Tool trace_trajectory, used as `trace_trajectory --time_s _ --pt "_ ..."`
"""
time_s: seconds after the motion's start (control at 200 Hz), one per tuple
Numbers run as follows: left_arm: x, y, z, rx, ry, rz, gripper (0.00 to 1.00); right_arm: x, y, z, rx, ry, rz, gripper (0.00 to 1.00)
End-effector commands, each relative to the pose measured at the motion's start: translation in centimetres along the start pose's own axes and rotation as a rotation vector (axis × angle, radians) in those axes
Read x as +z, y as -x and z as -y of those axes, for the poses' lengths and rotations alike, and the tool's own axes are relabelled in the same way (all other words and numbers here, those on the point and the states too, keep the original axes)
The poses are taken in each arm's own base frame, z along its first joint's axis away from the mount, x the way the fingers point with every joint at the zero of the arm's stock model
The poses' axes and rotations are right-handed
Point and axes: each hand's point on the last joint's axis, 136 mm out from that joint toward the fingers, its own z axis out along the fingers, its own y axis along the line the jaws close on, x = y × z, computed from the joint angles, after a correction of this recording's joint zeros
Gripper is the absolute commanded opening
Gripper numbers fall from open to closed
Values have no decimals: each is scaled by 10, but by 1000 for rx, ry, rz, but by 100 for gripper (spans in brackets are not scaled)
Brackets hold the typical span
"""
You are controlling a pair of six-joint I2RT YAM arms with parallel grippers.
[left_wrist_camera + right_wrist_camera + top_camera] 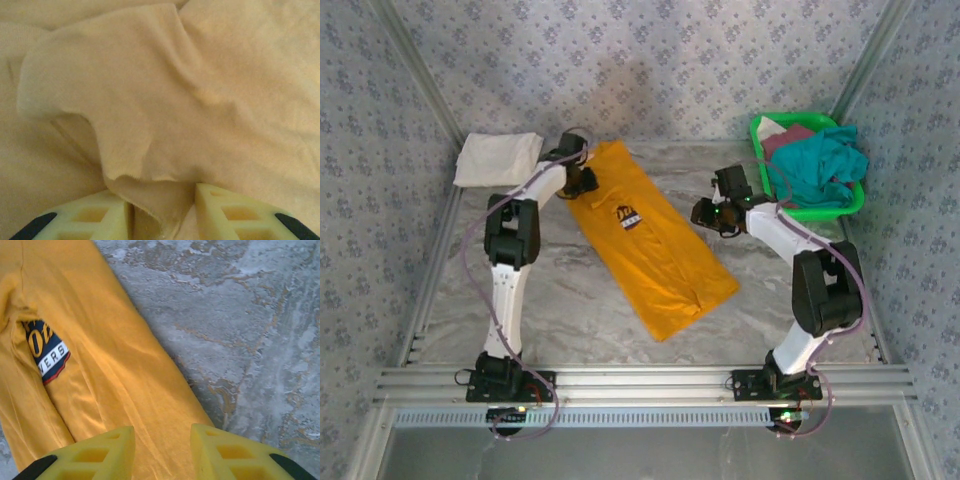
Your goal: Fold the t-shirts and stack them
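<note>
A mustard-orange t-shirt [650, 250] with a navy-and-white print [626, 216] lies in a long diagonal strip on the marble table [560, 300]. My left gripper [582, 182] sits at its upper left edge. In the left wrist view its fingers stand apart, with a loose fold of the orange t-shirt [200, 90] lying in the gap of the left gripper [162, 210]. My right gripper [703, 213] hovers at the shirt's right edge. Seen from the wrist, the right gripper [162, 450] is open above the orange t-shirt [110, 365], beside the print [47, 352].
A folded white t-shirt [498, 158] rests at the back left corner. The green basket [820, 212] at the back right holds a teal t-shirt [820, 165] and a maroon one [785, 137]. Bare table [240, 315] lies right of the orange shirt.
</note>
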Motion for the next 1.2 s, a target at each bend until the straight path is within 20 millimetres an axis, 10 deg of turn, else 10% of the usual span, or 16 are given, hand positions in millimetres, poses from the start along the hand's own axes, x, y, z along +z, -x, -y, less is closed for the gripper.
trace_trajectory --time_s 0.0,0.18,0.54,0.76,0.949,1.194 --pt "30 -28 41 108 -155 -163 36 1 -2 1 6 10 7 36" --pt "14 14 105 156 -397 -43 41 6 -4 -13 8 49 -1 36" --pt "-83 76 61 25 -267 200 58 3 10 -38 -99 92 9 37" --pt "-111 -9 49 -78 -308 252 56 18 9 -35 -145 44 -14 33" --pt "-92 -90 85 -27 -322 106 21 39 13 -20 -171 -41 -69 2" --pt "-54 -117 99 -65 -335 15 12 71 13 -2 -141 -97 -127 0"
